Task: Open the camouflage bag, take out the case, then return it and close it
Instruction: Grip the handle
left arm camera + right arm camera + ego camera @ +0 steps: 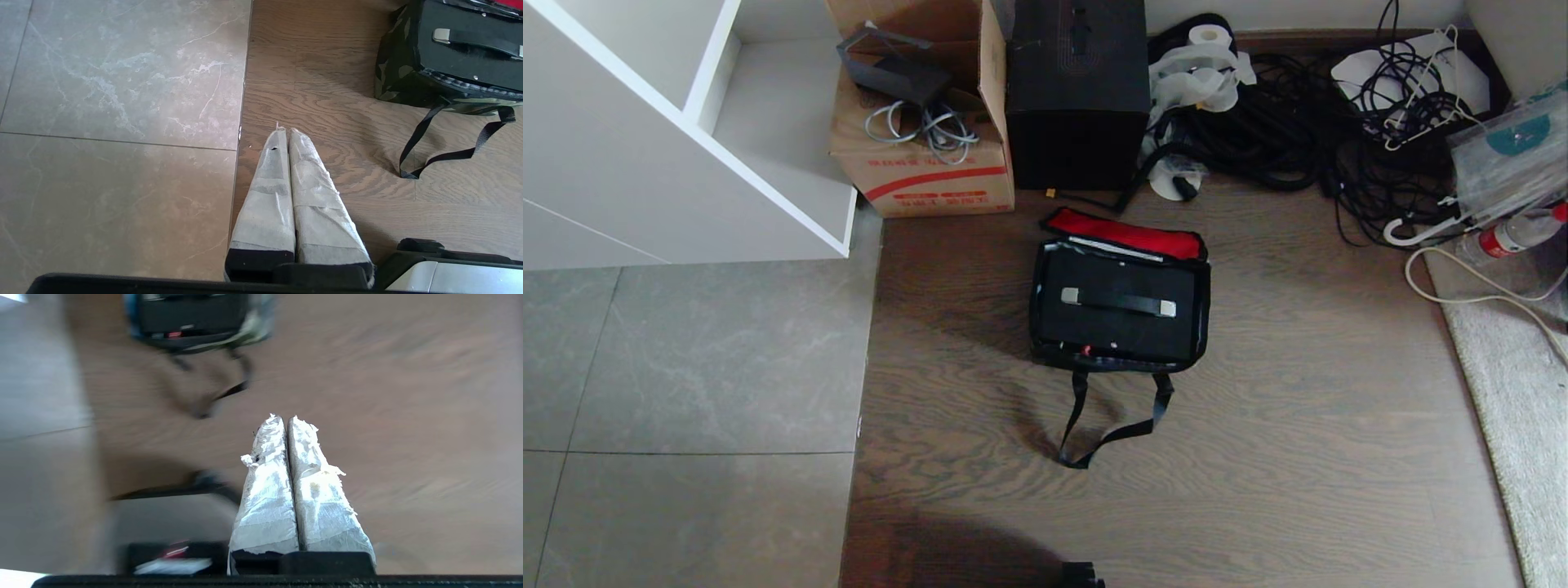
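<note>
Camouflage bag (1039,314) open, case (1119,314) seemingly inside (handle up), grippers closed.

Flooring is of two kinds: brown wood-grain plank floor (1258,425) across the centre and right, and large grey marbled stone tiles (686,367) on the left, meeting in a straight seam. A white open shelving unit (686,122) stands on the tiles at the far left corner. A pale grey pile rug (1511,408) covers the planks' right edge. A strip of light-coloured wall (1298,12) with a dark skirting board (1282,41) closes the far side. Lighting is even daylight; a soft shadow falls at the planks' near edge.
</note>
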Controlling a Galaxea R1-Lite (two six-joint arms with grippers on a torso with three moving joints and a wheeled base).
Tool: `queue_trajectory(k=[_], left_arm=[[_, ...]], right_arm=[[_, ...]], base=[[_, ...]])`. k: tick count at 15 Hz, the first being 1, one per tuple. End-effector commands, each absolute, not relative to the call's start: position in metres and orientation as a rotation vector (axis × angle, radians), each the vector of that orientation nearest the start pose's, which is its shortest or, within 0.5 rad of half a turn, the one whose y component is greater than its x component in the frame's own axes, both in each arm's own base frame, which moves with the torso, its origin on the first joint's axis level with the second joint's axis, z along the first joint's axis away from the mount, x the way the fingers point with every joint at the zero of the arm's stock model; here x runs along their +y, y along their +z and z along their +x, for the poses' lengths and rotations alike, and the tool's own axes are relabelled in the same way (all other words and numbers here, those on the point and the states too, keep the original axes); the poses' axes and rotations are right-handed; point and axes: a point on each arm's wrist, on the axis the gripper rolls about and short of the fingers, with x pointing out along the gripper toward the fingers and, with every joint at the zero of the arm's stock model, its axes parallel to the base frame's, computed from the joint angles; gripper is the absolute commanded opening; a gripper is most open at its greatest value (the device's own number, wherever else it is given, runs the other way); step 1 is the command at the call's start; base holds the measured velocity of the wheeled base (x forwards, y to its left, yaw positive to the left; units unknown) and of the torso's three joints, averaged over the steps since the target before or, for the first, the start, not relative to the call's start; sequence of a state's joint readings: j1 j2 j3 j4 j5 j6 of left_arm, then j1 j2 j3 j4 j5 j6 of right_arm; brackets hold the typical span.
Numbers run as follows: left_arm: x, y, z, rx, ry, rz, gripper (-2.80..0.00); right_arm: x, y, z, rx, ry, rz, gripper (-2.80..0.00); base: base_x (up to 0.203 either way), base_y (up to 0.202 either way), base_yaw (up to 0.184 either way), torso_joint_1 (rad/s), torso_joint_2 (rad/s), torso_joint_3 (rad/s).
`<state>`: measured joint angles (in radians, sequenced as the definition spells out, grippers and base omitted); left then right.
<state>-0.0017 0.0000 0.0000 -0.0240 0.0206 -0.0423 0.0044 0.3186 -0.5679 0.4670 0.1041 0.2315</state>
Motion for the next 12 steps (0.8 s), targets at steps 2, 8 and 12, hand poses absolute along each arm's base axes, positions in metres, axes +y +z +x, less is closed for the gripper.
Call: queue_trajectory(k=[2,8,12], left_arm=[[0.001,0.075,-0.022,-0.016,0.02,-0.043,-2.8],[0.001,0.075,-0.022,-0.016,0.02,-0.043,-2.8],[0.0,0.075,-0.022,-0.016,0.02,-0.043,-2.8]], right_arm=[[0.007,0.236,0.062,0.574,0.139,0.391,-2.8],[0.022,0.201,0.216,0.65,0.258,0.512,-2.8],[0.041,0.165,0.261,0.672,0.363,0.532,-2.8]], base=[[0.0,0.0,0.0,0.0,0.0,0.0],[0.0,0.0,0.0,0.0,0.0,0.0],[0.0,0.0,0.0,0.0,0.0,0.0]])
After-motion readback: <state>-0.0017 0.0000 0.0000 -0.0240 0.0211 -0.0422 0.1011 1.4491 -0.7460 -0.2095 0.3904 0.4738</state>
